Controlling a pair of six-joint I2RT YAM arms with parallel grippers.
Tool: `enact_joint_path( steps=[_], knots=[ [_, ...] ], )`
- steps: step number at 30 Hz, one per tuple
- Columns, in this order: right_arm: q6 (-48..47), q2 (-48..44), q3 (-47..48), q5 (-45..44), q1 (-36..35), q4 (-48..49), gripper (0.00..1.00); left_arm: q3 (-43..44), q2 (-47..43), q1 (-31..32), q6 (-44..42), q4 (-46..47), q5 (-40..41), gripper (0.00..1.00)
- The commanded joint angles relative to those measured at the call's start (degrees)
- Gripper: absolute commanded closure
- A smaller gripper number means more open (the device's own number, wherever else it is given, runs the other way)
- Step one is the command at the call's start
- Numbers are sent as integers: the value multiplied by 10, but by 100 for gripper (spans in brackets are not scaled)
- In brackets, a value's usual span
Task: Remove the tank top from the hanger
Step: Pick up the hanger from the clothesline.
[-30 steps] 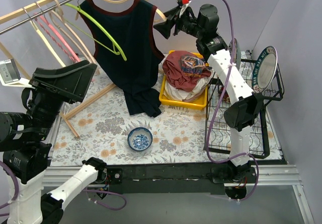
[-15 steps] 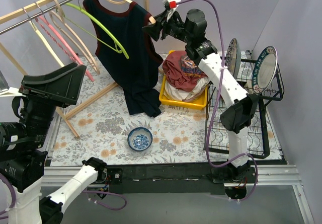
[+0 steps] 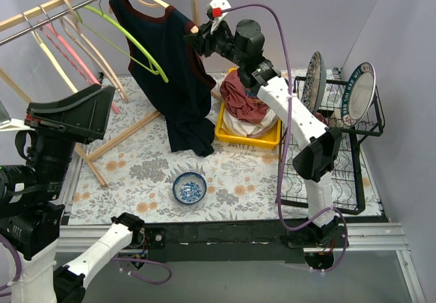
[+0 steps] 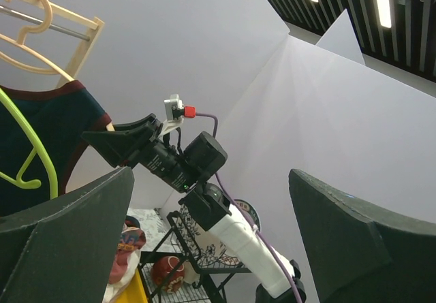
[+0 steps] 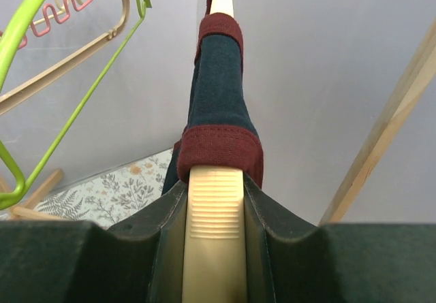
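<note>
Far left, on a pale wooden rail [image 3: 41, 9]: a navy tank top [image 3: 170, 65] of matte knit, edged in maroon binding at neck and armholes. Draped over a cream plastic hanger [image 5: 214, 228], with the hem trailing down onto the floral tablecloth [image 3: 231, 180].

Right gripper [image 3: 194, 39] clamped on the right-hand tip of that hanger, dark fingers [image 5: 157, 248] pressed against both sides of the ribbed end, just below the maroon strap hem. Left gripper [image 4: 211, 180] raised at the near left, well apart from the garment, broad black wedge-shaped fingers spread wide around nothing.

Beside the tank top on the same rail: a thin lime-green hanger [image 5: 24, 22], a pink hanger [image 5: 60, 9] with a wavy bar, and further cream ones.

Right of the hem, a yellow plastic basket [image 3: 248, 138] heaped with a red cloth [image 3: 248, 95] bearing a printed emblem, too small to read. Near centre, a round blue-and-white patterned bowl [image 3: 189, 187]. At the right, a black wire rack [image 3: 340, 180] holding upright plates [image 3: 359, 92], with dark lettering around one rim, not legible.
</note>
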State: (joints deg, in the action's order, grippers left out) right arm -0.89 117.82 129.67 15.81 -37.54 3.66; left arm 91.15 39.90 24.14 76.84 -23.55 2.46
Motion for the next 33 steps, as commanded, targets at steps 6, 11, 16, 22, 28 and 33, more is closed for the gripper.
enact_joint_path(
  steps=[6,11,16,22,28,33],
  knots=[
    [23,-64,-41,-7,-7,146,99,18,-1,0,-22,-12,39,2],
    [45,-68,-50,-17,-8,171,99,13,-5,0,-21,-6,40,2],
    [59,-69,-52,-15,-17,211,99,14,1,0,-20,-8,28,2],
    [68,-63,-38,-31,-28,237,99,19,3,0,-20,-9,23,2],
    [87,-75,-57,-46,-31,282,99,18,0,0,-22,-11,25,2],
    [85,-90,-79,-65,-32,302,99,20,2,0,-25,-11,24,2]
  ],
)
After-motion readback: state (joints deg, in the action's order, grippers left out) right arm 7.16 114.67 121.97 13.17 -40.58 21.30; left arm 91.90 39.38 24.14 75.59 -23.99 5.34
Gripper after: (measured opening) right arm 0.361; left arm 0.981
